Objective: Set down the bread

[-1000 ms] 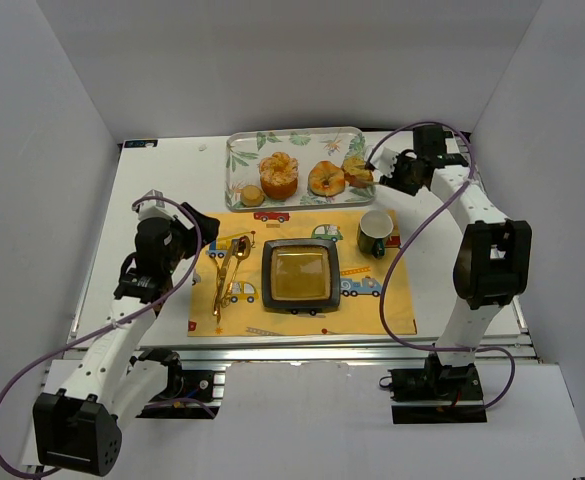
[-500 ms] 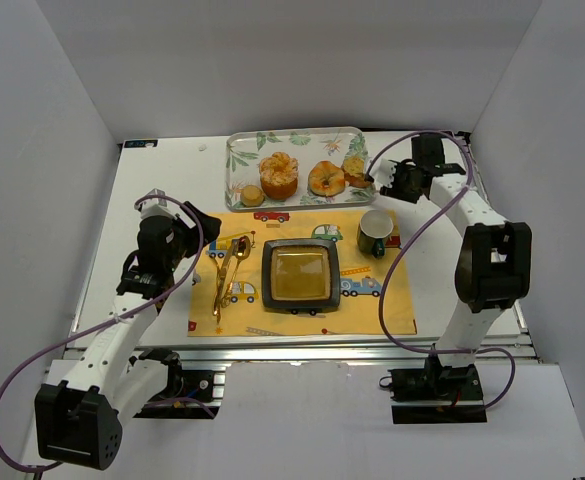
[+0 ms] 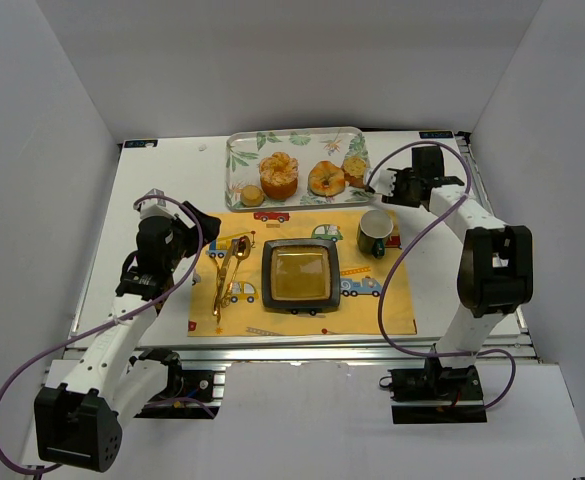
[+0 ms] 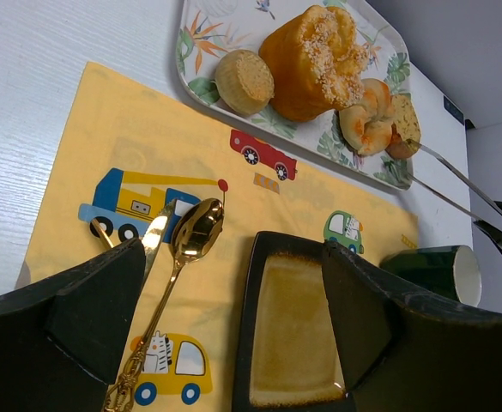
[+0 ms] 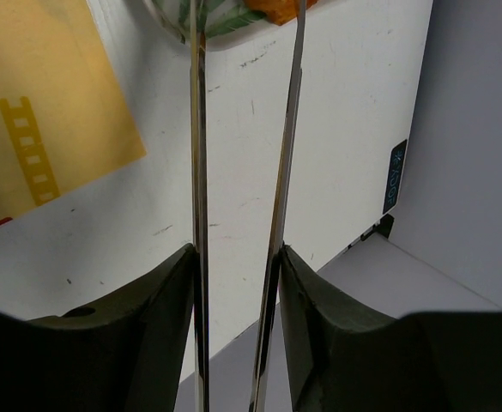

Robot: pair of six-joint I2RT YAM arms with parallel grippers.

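Several breads lie on the leaf-patterned tray (image 3: 234,150): a big sugared bun (image 3: 279,174), a twisted ring (image 3: 326,178), a small piece (image 3: 354,166) at the right end and a small round one (image 3: 252,196). My right gripper (image 3: 400,186) is shut on metal tongs (image 3: 377,183). Their tips reach the tray's right edge beside the small piece (image 4: 402,129), and the arms (image 5: 197,172) stand apart. The dark square plate (image 3: 299,275) sits empty on the yellow placemat (image 3: 372,305). My left gripper (image 3: 194,232) is open and empty, hovering over the mat's left side.
A green mug (image 3: 374,232) stands on the mat, right of the plate and just below the tongs. A gold spoon (image 4: 186,249) and fork lie left of the plate. White walls enclose the table on three sides.
My right gripper has come down a little and slightly nearer with the tongs. The small piece of bread stays on the tray. The left arm has barely moved.
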